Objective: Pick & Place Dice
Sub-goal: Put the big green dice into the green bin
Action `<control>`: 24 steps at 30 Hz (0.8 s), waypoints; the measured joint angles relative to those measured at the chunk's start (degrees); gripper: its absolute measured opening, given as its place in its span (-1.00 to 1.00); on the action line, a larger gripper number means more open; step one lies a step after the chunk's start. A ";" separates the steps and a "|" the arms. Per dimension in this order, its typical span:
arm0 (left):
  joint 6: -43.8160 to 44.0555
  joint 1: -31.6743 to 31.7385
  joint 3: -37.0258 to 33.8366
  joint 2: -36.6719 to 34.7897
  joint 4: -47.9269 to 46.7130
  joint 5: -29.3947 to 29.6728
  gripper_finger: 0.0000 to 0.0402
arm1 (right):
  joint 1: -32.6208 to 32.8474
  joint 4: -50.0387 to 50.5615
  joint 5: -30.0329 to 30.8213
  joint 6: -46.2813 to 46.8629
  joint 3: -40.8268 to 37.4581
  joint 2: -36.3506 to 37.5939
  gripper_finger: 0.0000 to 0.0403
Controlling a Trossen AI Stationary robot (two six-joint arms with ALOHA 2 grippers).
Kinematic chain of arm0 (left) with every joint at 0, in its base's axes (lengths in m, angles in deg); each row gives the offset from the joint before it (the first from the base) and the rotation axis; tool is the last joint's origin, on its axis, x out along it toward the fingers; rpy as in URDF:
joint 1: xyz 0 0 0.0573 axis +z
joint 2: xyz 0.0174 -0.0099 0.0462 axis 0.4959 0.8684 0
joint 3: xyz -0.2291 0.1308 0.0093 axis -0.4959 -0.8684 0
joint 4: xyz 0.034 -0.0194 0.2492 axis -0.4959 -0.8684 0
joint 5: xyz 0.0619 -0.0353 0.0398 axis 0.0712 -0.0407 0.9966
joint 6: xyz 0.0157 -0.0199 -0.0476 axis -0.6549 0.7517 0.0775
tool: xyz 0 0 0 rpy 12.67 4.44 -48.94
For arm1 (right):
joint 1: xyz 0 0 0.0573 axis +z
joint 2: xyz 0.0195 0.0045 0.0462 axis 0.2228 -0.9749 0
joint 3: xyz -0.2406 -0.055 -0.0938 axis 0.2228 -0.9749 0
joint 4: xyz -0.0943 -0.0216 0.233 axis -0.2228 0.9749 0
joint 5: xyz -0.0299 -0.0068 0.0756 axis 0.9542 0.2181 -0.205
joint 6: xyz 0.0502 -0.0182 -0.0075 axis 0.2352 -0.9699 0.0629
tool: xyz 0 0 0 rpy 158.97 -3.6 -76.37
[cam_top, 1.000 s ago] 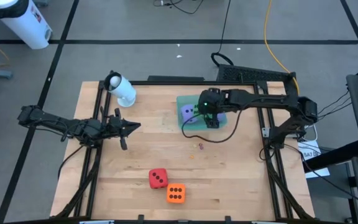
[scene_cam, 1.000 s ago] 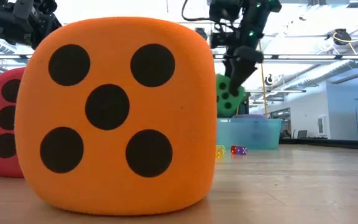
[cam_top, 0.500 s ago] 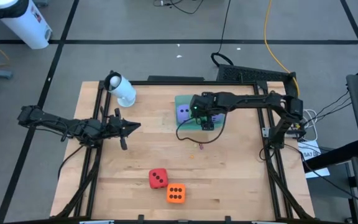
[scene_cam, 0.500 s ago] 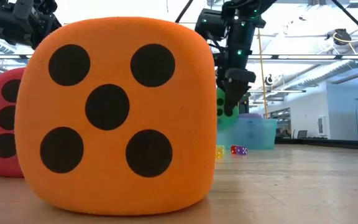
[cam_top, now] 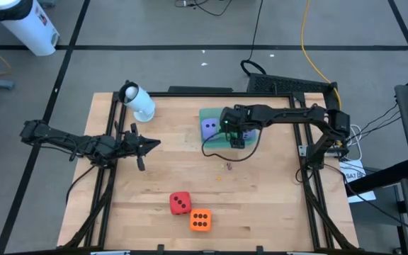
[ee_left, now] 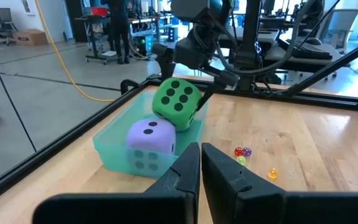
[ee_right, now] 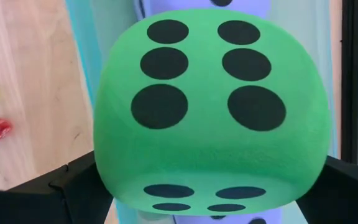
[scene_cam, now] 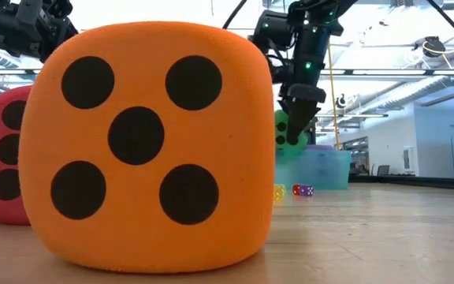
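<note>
Nearest the low camera, the soft orange foam cube with black pips [scene_cam: 144, 146] and the soft red foam cube [cam_top: 180, 202] beside it sit untouched on the wooden surface [cam_top: 261, 205], with tiny translucent dice [ee_left: 243, 152] scattered mid-surface. Beyond them the right end effector [ee_left: 188, 71], open around the soft green foam cube [ee_left: 176, 103], has dropped it in the last second to just above the translucent teal tray [ee_left: 114, 146], beside the light purple foam cube [ee_left: 151, 135], so release looks under way. Its arm reaches across, wrist pitched down; the left end effector [cam_top: 142, 145], fingers together and empty, stays parked at the left edge.

Even bright overhead light (ceiling glare), soft shadows.
</note>
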 joint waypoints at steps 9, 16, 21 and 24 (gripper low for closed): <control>0.04 0.00 0.00 0.00 0.00 -0.02 -0.86 | 0.00 0.18 -0.14 0.92 0.00 0.18 0.98; 1.92 0.00 0.00 0.18 0.01 -0.02 -0.86 | -1.14 -1.21 -2.90 3.17 0.09 0.25 0.98; 4.11 0.77 0.00 4.99 3.67 0.23 -0.90 | -0.71 -3.75 -2.89 -2.42 -0.17 0.25 0.99; 3.53 2.42 0.61 11.73 9.98 -0.98 -0.97 | -0.70 -6.76 -2.90 -3.98 -1.30 0.25 0.99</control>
